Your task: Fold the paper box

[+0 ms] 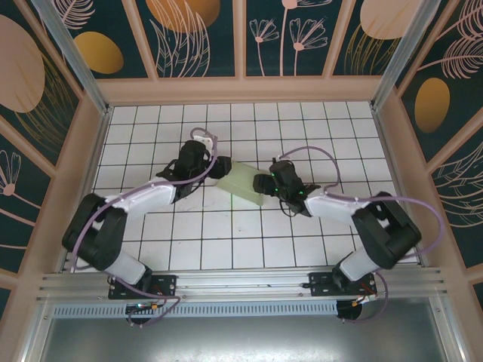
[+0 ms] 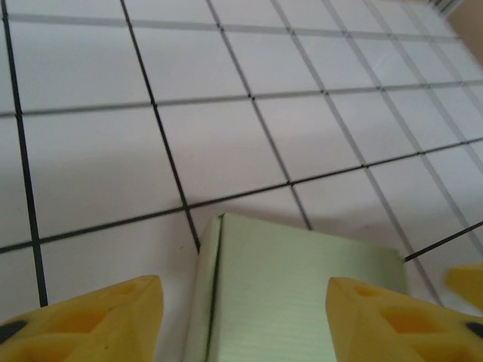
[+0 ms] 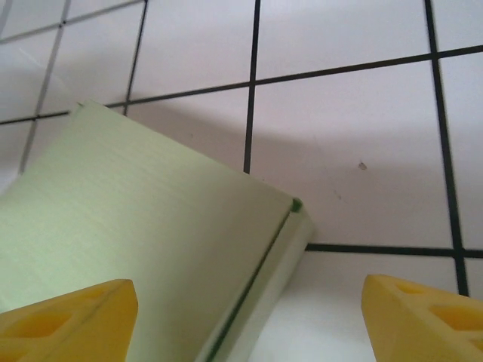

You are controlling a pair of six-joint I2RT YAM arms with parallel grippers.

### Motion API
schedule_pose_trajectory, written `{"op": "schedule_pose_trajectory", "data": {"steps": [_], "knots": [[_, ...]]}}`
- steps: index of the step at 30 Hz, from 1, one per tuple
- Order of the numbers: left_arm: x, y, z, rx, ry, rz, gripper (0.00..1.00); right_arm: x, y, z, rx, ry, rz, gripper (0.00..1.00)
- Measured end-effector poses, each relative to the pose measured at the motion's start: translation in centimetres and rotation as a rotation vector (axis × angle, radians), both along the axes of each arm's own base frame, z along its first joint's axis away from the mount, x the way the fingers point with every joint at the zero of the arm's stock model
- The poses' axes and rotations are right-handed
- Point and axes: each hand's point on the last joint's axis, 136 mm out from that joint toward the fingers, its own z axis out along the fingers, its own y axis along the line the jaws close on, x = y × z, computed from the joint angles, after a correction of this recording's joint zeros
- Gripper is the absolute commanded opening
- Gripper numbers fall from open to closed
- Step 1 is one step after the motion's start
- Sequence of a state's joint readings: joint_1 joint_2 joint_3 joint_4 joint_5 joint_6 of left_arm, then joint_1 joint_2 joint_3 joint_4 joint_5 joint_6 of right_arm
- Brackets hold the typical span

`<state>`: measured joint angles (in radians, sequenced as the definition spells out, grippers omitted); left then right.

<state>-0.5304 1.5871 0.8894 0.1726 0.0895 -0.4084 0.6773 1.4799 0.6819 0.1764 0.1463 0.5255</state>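
The paper box (image 1: 240, 183) is pale mint-green card, folded into a shallow closed shape, lying on the tiled floor between my two grippers. My left gripper (image 1: 213, 167) is at its left end and my right gripper (image 1: 264, 183) at its right end. In the left wrist view the paper box (image 2: 294, 279) runs in between the yellow fingers (image 2: 98, 320) of the left gripper (image 2: 245, 324); floor shows between the left finger and the box wall. In the right wrist view the box (image 3: 136, 241) has its corner and side seam between the fingers (image 3: 423, 317) of the right gripper (image 3: 249, 324), well apart from the right one. Both stand open.
The white floor (image 1: 226, 241) has a black grid. Wooden walls (image 1: 241, 89) close in the back and both sides. A metal rail (image 1: 241, 280) with both arm bases runs along the near edge.
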Motion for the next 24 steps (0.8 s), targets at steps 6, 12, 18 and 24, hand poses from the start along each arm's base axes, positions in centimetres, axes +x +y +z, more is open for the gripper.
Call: {"op": "schedule_pose_trajectory", "data": {"steps": [6,12,18,24], "knots": [[-0.9,-0.1,-4.7,0.044,0.142,-0.051,0.42,-0.3,0.6,1.8,0.112,-0.023,-0.007,0.78],[-1.5,-0.6,-5.5,0.032,0.179,-0.082,0.36,-0.5,0.5,-0.5,0.094,0.032,-0.02,0.7],[-2.1,-0.4,-6.3,0.031,0.193,-0.085,0.35,-0.4,0.0,-2.9,0.058,0.085,-0.025,0.59],[-3.3,0.1,-7.7,0.026,0.233,-0.079,0.42,0.8,-0.6,-3.6,0.062,0.089,-0.028,0.57]]}}
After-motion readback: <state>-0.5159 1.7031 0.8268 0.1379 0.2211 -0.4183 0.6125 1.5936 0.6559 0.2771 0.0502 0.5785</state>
